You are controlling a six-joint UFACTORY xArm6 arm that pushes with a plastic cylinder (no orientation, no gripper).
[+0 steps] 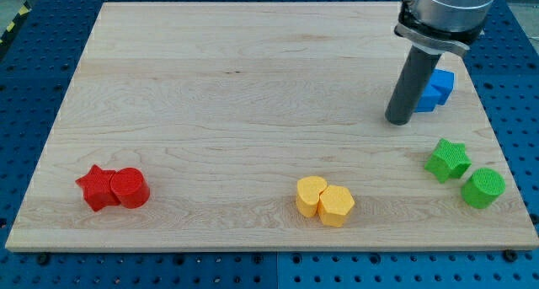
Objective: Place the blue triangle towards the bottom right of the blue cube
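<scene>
No claw shows on this arm, so how far one opens cannot be told; the arm ends in a straight dark rod, and my tip [398, 120] rests on the wooden surface [236, 112] near its right edge, holding nothing; the rod stands just at the view's left of the blue blocks [436, 90] and covers their left part, so whether the tip touches them cannot be made out; only one blue mass shows there, its visible part boxy like a cube, and which part is the blue triangle and which the blue cube cannot be told apart; the arm's grey upper body is cut off by the view's top; below the blue, toward the view's bottom right, a green star [447, 160] sits just beside a green cylinder [483, 188]; at the bottom middle two yellow blocks [324, 200] touch each other, their shapes hard to read; at the bottom left a red star [97, 188] touches a red cylinder [130, 188]
</scene>
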